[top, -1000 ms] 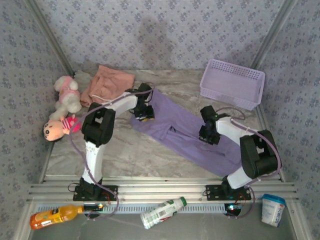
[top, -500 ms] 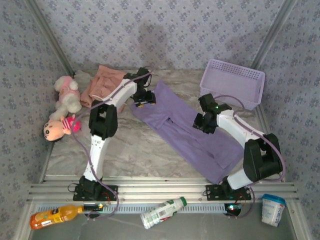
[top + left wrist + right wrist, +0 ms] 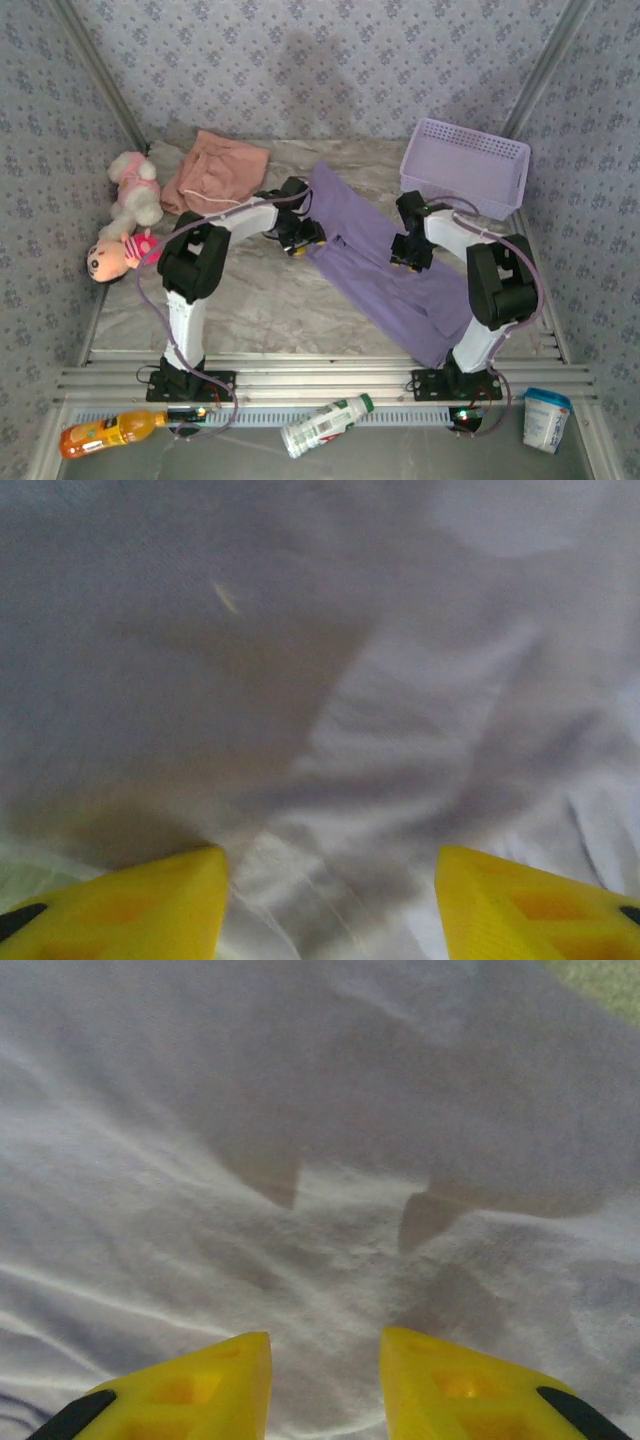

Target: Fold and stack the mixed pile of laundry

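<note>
Since a second ago my left tool (image 3: 300,240) has swung toward the back and come in again. It now sits over the left edge of the soft lavender short-sleeved shirt (image 3: 385,285). That shirt has shifted from a broad slant into a narrower band on the marbled grey worktop (image 3: 260,290). My right tool (image 3: 410,255) has edged a little toward the back and sits over the shirt's middle, near its right edge.

Seen from the left wrist, the left tool (image 3: 330,880) has its yellow fingers (image 3: 130,900) well apart with nothing between them. The shirt (image 3: 330,680) lies wrinkled just below. Seen from the right wrist, the right tool (image 3: 325,1370) is parted by a narrow gap and grips nothing, its fingertips' shadows falling on the shirt (image 3: 300,1140).

The crumpled salmon-pink fabric shorts (image 3: 215,170) lie apart from the shirt, off its back-left end. A lavender plastic mesh basket (image 3: 460,190) stands just beyond the shirt's right edge, and pink-and-white plush toys (image 3: 130,205) lie well to its left.
</note>
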